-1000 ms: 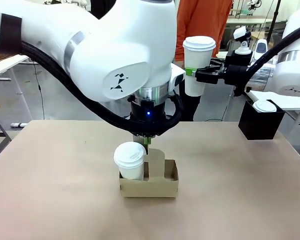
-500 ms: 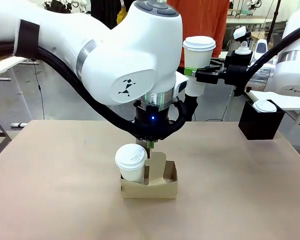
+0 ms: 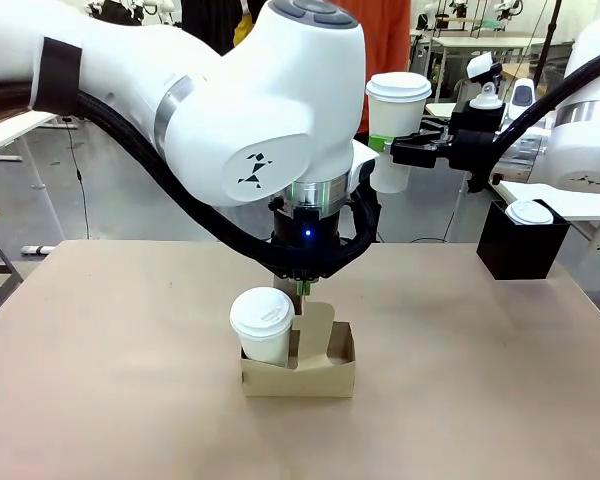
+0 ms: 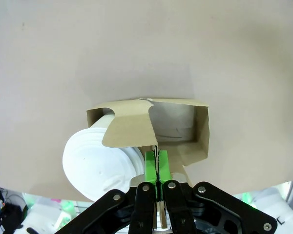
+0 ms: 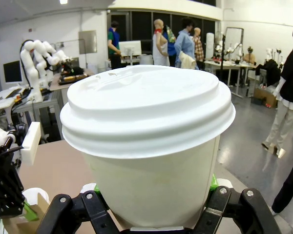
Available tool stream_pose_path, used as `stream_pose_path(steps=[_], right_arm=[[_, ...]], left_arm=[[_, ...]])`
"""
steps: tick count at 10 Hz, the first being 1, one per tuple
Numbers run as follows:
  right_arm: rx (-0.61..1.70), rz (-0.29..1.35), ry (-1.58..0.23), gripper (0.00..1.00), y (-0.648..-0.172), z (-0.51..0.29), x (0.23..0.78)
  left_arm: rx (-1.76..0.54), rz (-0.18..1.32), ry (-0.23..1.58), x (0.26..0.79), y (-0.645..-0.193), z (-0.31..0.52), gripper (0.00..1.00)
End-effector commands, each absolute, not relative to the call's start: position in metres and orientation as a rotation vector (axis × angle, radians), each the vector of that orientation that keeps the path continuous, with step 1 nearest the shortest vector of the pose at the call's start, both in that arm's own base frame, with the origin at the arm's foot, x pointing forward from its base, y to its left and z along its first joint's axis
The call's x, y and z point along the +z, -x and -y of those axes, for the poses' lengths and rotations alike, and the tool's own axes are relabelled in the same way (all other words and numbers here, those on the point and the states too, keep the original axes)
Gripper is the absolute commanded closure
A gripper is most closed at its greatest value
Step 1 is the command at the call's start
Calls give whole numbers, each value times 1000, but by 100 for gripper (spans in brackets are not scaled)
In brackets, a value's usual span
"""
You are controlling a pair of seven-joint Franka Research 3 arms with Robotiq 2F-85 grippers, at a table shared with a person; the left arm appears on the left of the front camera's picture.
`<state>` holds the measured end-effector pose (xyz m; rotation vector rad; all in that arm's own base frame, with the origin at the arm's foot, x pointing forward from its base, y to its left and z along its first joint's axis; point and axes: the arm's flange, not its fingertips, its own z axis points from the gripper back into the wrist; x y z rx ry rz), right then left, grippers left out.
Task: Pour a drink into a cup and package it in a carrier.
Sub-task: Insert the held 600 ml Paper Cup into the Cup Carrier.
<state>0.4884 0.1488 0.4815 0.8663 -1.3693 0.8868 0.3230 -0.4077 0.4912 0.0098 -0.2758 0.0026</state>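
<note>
The brown carrier stands on the table's middle with a lidded white cup in its left slot. My left gripper points straight down over it. In the left wrist view its green pads are pressed together on the carrier's upright handle, beside the cup's lid. High at the right, my right gripper is shut around a second lidded white cup, which looms close in the right wrist view as cup between the fingers. The drink is out of view.
A black box with a loose white lid on top sits at the table's far right edge. The left arm's bulky white body hangs over the table's middle. A person in orange stands behind it.
The left arm's upper body has swung slightly right over the carrier. The carrier, both cups and the right arm have stayed put.
</note>
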Motion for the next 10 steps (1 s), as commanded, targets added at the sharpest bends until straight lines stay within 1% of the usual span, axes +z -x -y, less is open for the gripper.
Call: stream_pose_path(steps=[1,2,3,4,5,7,9,10], right_arm=[[894,1379,-844,20,-487,-151,483],[887,1369,-866,20,-488,-149,481],[931,1290,-963,20,-504,-148,481],[971,1234,-1032,20,-517,-144,474],[1009,1173,-1084,20,-527,-142,464],[1093,1065,-1168,20,-533,-143,433],[1140,1053,-1281,20,-529,-145,402],[1185,1066,-1372,20,-519,-151,382]], left_arm=[[2,276,-10,491,-323,408,40],[-34,278,10,503,-319,402,41],[-74,261,22,517,-316,394,0],[-112,242,33,532,-314,384,37],[-155,222,46,545,-311,374,0],[-228,183,81,571,-314,343,0],[-385,229,83,585,-327,291,0],[-508,226,37,582,-341,263,0]])
